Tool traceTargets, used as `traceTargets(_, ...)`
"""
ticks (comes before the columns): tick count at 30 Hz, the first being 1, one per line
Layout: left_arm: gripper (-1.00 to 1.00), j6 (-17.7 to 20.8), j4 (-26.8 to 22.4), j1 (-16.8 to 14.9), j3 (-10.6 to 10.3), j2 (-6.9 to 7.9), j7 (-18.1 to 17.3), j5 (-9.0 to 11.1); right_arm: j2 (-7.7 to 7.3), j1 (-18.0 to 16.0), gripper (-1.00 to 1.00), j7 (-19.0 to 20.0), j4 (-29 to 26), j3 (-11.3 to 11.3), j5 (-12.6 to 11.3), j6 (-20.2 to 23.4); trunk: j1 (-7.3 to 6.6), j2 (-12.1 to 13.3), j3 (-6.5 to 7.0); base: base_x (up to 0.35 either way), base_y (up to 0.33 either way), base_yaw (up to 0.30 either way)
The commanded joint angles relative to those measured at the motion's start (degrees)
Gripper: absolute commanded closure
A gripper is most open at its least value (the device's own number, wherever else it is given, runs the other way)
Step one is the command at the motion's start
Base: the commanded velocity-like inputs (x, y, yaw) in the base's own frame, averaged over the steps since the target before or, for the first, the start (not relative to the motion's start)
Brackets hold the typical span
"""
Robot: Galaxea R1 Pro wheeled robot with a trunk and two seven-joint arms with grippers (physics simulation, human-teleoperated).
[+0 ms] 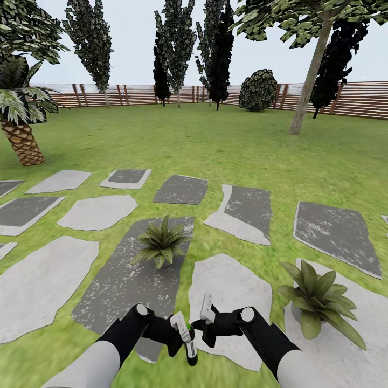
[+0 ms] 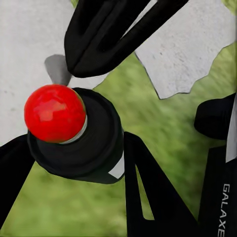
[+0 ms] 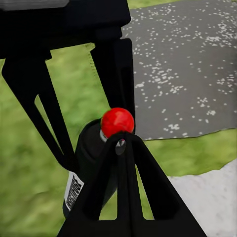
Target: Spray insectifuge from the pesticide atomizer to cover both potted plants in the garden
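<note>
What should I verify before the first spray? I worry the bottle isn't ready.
1. Pesticide atomizer held by left end effector: ok, its body sits between the fingers.
2. Right end effector free of the bottle: cannot tell, it crowds the red top.
3. Both plants in sight: ok, left potted plant on the dark stone, right potted plant on a pale stone.
4. Nozzle aimed at a plant: cannot tell.
5. Bottle close to a plant: not ok, it hangs over grass, short of both.
</note>
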Motion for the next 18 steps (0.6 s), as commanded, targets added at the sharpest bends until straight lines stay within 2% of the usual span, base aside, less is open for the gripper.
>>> traceTargets(1,1.00,0.17,-0.10,-0.01,0.02,0.00,-0.23,-0.14,0.01,-0.03,1.00,0.01,-0.03,-0.05,0.61,-0.49,-0.01,-0.02,-0.05,0.000,0.000,0.000)
traceTargets(7,1.00,0.15,-0.10,-0.01,-0.37,0.49,-0.18,-0.52,0.01,-0.03,1.00,0.01,-0.03,-0.05,0.62,-0.49,-0.01,-0.02,-0.05,0.000,0.000,0.000)
traceTargets(10,1.00,0.23,-0.10,0.11,-0.35,1.91,-0.16,-0.69,0.01,-0.03,1.00,0.01,-0.03,-0.05,0.62,-0.49,-0.01,-0.02,-0.05,0.000,0.000,0.000)
traceTargets(14,1.00,0.30,-0.09,0.19,-0.34,7.53,0.42,-0.72,0.01,-0.03,1.00,0.01,0.01,-0.05,0.62,-0.49,-0.01,-0.02,-0.05,0.000,0.000,0.000)
traceTargets(18,1.00,0.23,1.12,0.54,-0.24,13.71,2.92,-0.53,-0.01,-0.03,1.00,0.01,0.11,-0.05,0.69,-0.55,-0.01,-0.02,-0.05,0.000,0.000,0.000)
